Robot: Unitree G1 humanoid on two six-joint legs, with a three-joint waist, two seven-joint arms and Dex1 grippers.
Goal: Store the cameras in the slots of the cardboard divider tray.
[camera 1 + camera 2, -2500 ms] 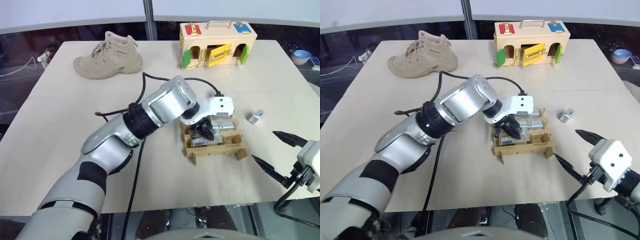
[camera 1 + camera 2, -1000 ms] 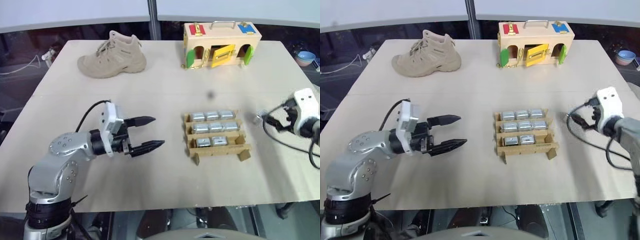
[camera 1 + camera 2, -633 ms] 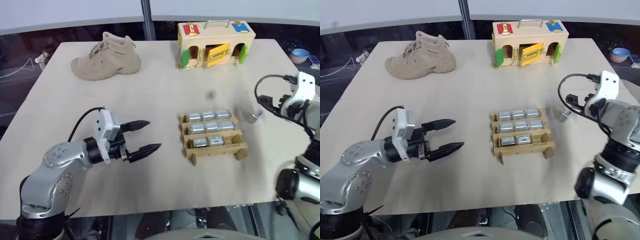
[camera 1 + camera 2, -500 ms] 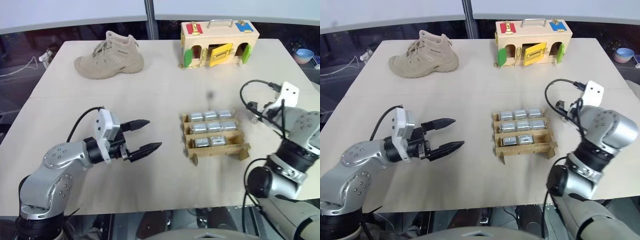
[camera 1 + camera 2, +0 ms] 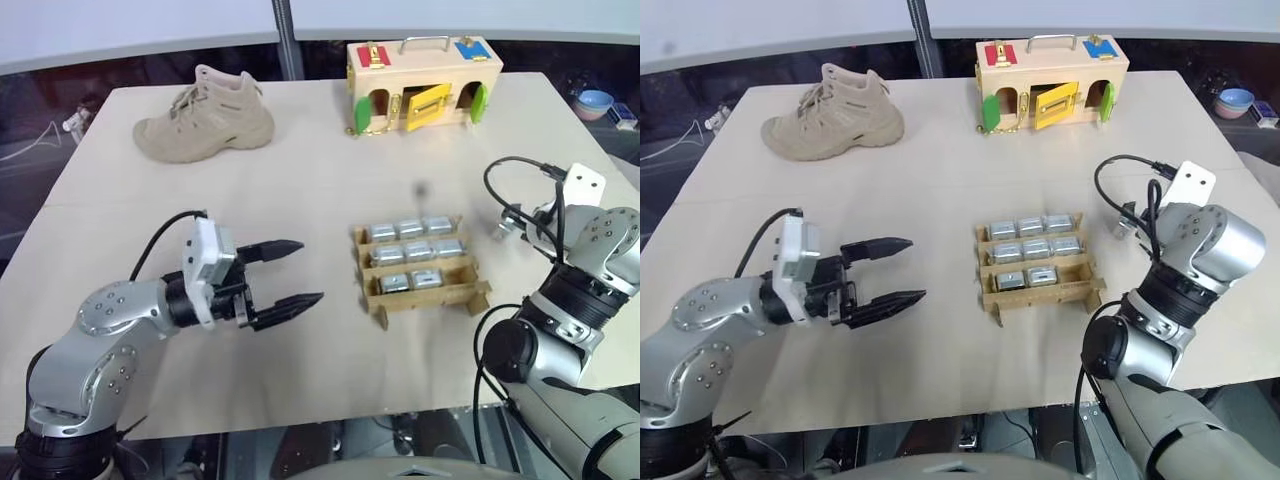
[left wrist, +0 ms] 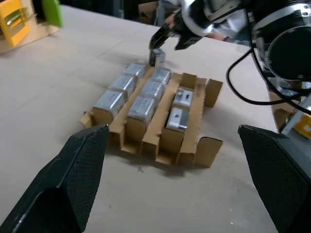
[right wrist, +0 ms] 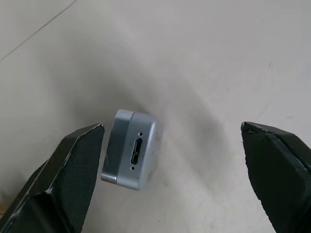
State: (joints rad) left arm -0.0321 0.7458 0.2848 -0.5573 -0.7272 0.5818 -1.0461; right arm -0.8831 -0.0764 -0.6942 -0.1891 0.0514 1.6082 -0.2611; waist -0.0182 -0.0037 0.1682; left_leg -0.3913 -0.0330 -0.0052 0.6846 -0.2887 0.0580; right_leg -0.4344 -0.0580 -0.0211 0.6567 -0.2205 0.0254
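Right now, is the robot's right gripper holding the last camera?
No, the right gripper is open, and the loose camera lies on the table between its fingers.

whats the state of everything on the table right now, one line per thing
cardboard divider tray: eight slots filled, one slot of the near row empty
last camera: loose on the table, between the open fingers, not gripped
left hand: open, empty
right hand: open, over the last camera
wooden latch box: yellow door ajar
boot: upright
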